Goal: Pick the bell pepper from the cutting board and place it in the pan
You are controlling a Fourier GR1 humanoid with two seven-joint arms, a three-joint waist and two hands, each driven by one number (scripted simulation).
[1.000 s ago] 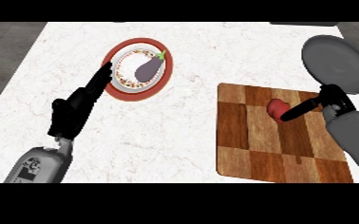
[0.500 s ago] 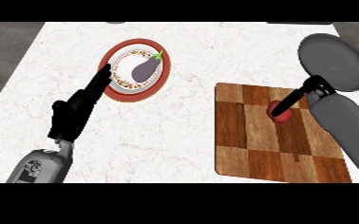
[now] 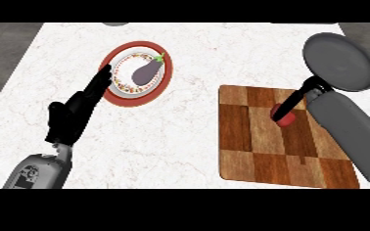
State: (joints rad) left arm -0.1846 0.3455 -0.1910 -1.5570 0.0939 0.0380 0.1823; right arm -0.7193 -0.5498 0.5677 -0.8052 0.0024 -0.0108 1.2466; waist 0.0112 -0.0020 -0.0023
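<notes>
Right hand (image 3: pixel 292 103) atop bell pepper (image 3: pixel 285 121), cutting board (image 3: pixel 253 147)

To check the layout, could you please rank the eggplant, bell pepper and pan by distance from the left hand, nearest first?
1. eggplant, on the plate beside the left hand.
2. bell pepper, on the cutting board, right.
3. pan, far right.

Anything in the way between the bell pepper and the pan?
Nothing visible. The bell pepper sits on the cutting board at the right hand; the pan lies just beyond the board's far right corner.
</notes>
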